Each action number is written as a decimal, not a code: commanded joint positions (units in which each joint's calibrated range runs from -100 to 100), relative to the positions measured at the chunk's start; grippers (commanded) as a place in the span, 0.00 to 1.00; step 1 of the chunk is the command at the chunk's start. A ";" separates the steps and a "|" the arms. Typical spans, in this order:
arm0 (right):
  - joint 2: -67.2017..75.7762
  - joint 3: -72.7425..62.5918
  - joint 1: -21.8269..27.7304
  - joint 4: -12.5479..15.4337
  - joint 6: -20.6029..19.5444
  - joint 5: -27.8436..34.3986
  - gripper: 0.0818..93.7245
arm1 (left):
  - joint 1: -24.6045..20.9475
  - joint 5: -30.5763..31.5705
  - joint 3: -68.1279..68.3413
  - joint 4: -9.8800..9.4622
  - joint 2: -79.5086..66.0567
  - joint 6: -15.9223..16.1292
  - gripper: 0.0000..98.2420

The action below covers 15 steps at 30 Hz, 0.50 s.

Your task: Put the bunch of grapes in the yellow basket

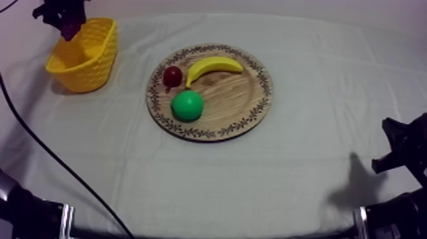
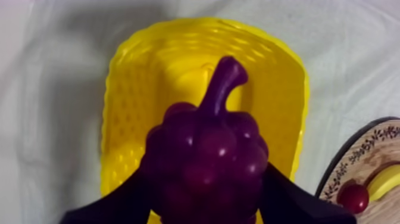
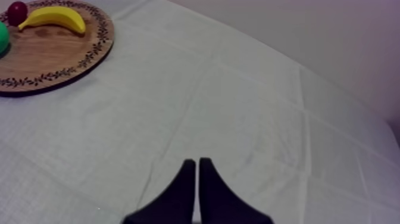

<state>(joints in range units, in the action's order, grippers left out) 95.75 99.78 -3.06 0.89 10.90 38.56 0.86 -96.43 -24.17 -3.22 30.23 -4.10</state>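
Observation:
My left gripper (image 1: pixel 66 25) hangs over the far end of the yellow basket (image 1: pixel 86 56) at the table's back left, shut on the purple bunch of grapes (image 1: pixel 68 28). Seen from the left wrist, the grapes (image 2: pixel 205 161) sit between my black fingers (image 2: pixel 113 205) with their stem pointing out over the basket (image 2: pixel 137 89). The round wooden board (image 1: pixel 238 105) lies in the middle of the table. My right gripper (image 3: pixel 197 170) rests low at the right, fingers together as a wedge with nothing in them.
On the board lie a banana (image 1: pixel 213 66), a small red fruit (image 1: pixel 172 75) and a round green fruit (image 1: pixel 187 105). The right arm (image 1: pixel 403 149) sits at the table's right edge. Bare cloth spreads in front of the board.

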 commanded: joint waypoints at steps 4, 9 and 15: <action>0.00 0.00 0.00 0.01 0.01 -0.01 0.00 | -0.02 0.57 1.13 0.11 1.49 -0.69 0.56; 0.00 0.00 0.00 0.01 0.01 -0.01 0.00 | 0.03 1.74 2.68 0.29 3.93 -1.65 0.65; 0.00 0.00 0.00 0.01 0.01 -0.01 0.00 | -0.14 3.46 3.73 1.05 7.15 -2.50 0.86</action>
<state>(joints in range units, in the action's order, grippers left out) 95.75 99.78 -3.06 0.89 10.64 38.56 0.77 -93.17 -20.51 -2.27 37.07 -6.53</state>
